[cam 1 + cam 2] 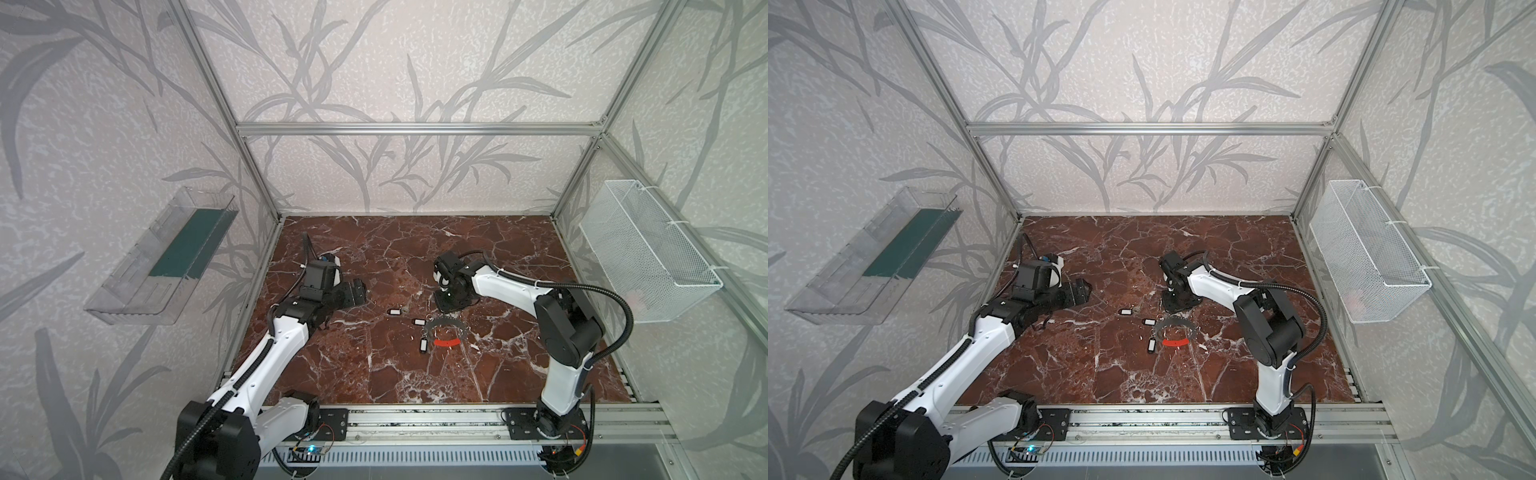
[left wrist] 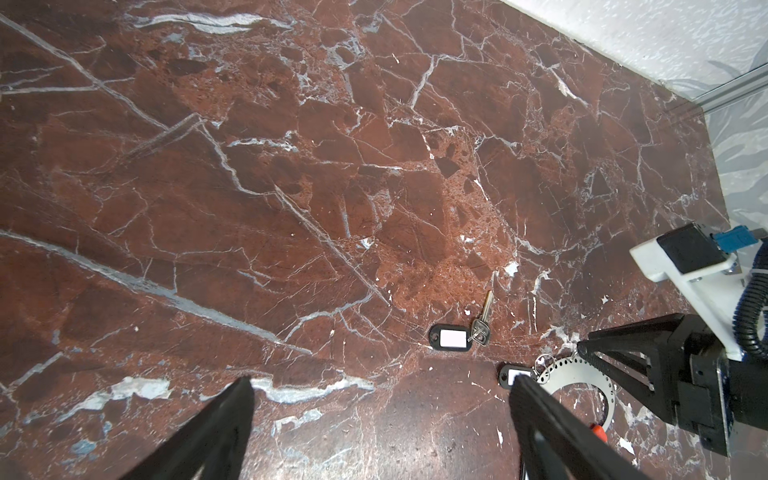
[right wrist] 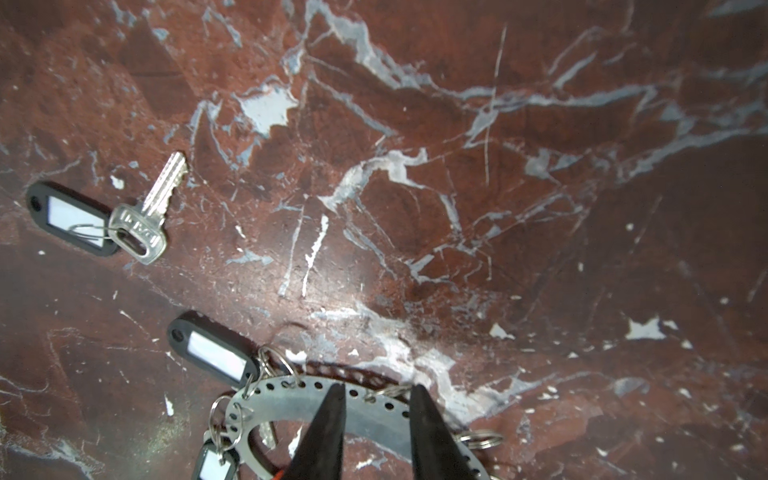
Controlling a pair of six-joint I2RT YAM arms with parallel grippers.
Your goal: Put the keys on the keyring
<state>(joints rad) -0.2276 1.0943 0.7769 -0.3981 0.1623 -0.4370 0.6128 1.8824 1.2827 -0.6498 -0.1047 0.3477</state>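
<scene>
- Right wrist view: right pincer (image 3: 377,390) sits over the keyring (image 3: 282,397). Its jaws are slightly apart and hold nothing, and the grey band shows between them. Contact unclear.
- Keyring lies flat on the marble table (image 3: 540,208), right of centre in both top views.
- Two black tags (image 3: 212,353) look hooked to the band by small split rings (image 3: 266,361).
- Loose key (image 3: 147,216) with its own tag lies on the table, apart from the keyring.
- Left pincer (image 2: 382,382) is spread wide and empty, well left of the keyring.
</scene>
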